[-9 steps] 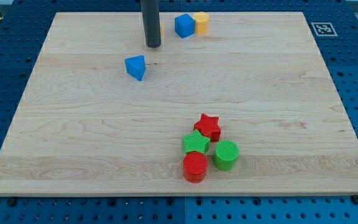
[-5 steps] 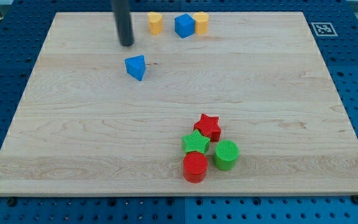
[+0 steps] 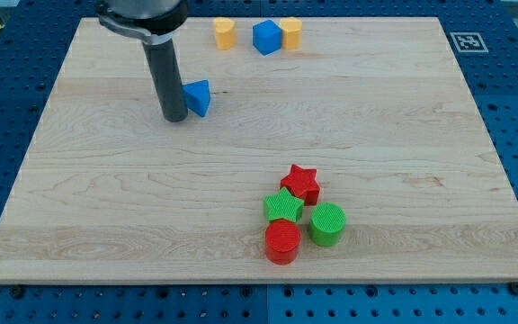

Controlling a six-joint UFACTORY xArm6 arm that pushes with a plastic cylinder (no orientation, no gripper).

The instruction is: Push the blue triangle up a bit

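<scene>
The blue triangle [image 3: 199,97] lies on the wooden board [image 3: 259,153] in the upper left part of the view. My tip [image 3: 174,117] stands on the board just to the left of the triangle and slightly below it. The rod partly covers the triangle's left edge, so I cannot tell whether they touch.
At the view's top stand a yellow block [image 3: 225,33], a blue cube [image 3: 266,37] and another yellow block [image 3: 290,31]. At lower right a red star [image 3: 301,183], green star [image 3: 283,207], green cylinder [image 3: 327,224] and red cylinder [image 3: 282,241] cluster together.
My tip has moved left and then down the view, from above the blue triangle to its lower left side. The blocks have not moved.
</scene>
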